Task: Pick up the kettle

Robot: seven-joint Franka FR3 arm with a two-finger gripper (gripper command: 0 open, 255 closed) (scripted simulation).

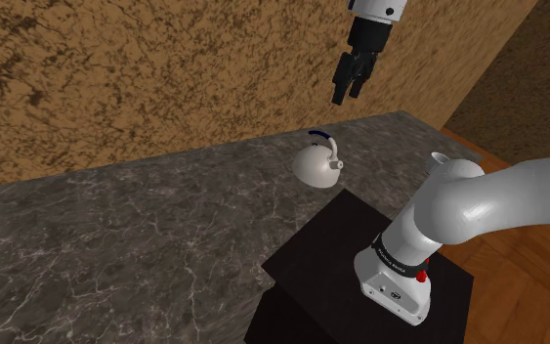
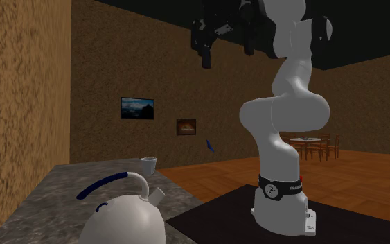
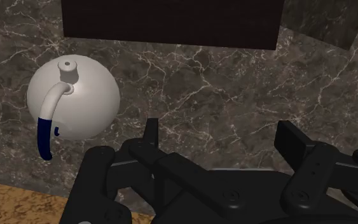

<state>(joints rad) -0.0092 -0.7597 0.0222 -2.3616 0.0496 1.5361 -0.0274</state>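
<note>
A white round kettle (image 1: 318,164) with a curved handle, blue along its top, stands on the dark marble counter (image 1: 116,244) near the wall. In the second exterior view the kettle (image 2: 125,220) is close to the camera at the bottom. My black gripper (image 1: 349,93) hangs high above the counter, up and to the shoulder view's right of the kettle, and touches nothing. In the wrist view the kettle (image 3: 75,102) lies off to the side of the gripper (image 3: 220,137), whose fingers (image 3: 151,130) stand apart and open, with bare marble between them.
The black stand (image 1: 360,264) butts against the counter's near edge just in front of the kettle. A rough brown wall (image 1: 165,68) runs behind the counter. A small white cup (image 2: 148,163) sits at the counter's far end. Wooden floor and a dining table (image 2: 314,142) lie beyond.
</note>
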